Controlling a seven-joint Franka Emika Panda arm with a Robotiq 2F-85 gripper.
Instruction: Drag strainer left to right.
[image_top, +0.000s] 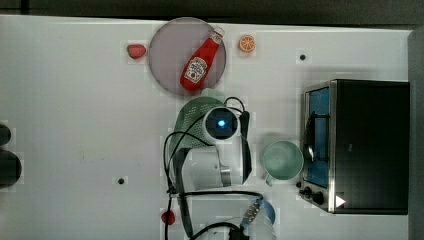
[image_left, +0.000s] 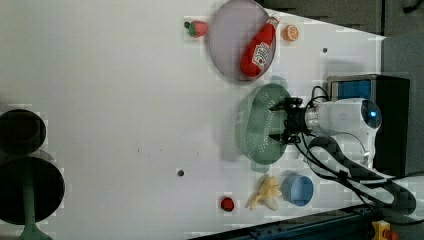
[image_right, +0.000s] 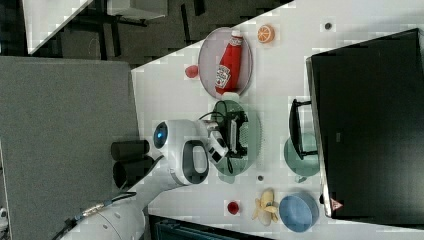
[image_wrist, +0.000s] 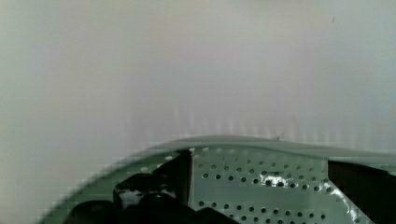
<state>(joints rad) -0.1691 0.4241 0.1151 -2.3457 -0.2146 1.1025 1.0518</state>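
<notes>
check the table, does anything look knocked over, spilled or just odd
One thing: the ketchup bottle lies on its side across the grey plate, an odd spot for it, though nothing has leaked. The strainer sits flat under the open hand, and the mug stands upright by the oven.

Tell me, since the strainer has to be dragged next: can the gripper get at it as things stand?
Probably yes. The gripper stands open right over the strainer, its fingers spread inside the perforated bowl with nothing between. The ketchup bottle lies apart on the plate, and the mug stands off to one side.
</notes>
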